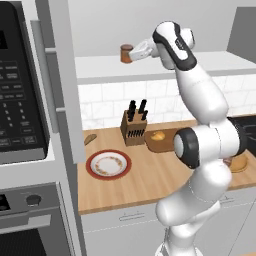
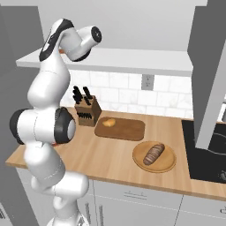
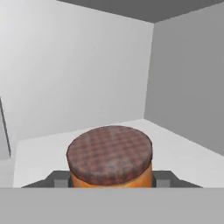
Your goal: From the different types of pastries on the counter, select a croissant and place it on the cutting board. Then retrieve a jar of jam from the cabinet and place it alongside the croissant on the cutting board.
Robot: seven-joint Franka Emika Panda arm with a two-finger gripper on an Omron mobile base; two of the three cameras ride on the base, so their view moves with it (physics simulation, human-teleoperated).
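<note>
Gripper up in the cabinet, fingers pinching the jam jar from both sides; tips mostly cut off. Croissant on the cutting board, in plain sight in left view.

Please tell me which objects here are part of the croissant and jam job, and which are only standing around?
Part of the job:
jam jar, between the gripper fingers
croissant
cutting board
cabinet shelf

Only standing around:
knife block
empty plate
bread loaf on its wooden plate
</note>
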